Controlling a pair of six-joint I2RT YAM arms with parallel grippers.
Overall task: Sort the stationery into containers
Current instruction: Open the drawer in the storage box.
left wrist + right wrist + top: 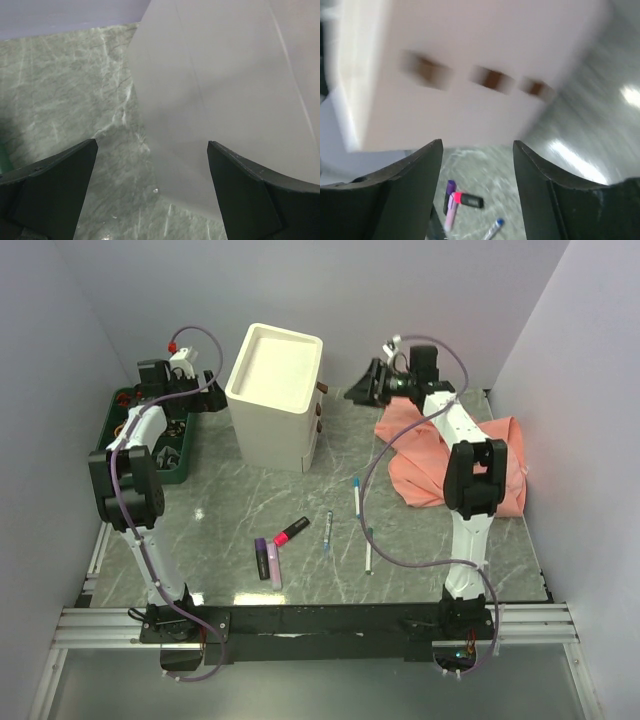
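Highlighters (264, 559), purple and pink, red-and-black marker (291, 531) and thin pens (357, 498), loose on table (215, 515) before cabinet (275, 390): light, stiff, likely to roll, best pinched mid-barrel; left pincer (152, 150) wide, empty, beside cabinet; right pincer (477, 147) parted, empty, facing drawer handles (492, 79).

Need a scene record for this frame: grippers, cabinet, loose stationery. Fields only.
left gripper: open, empty, beside the cabinet
right gripper: open, empty, facing the handles
drawers: look shut; right wrist view blurred
red-and-black marker: on the table
purple highlighter: beside the pink highlighter, near the marker
pens: three, loose, right of the marker
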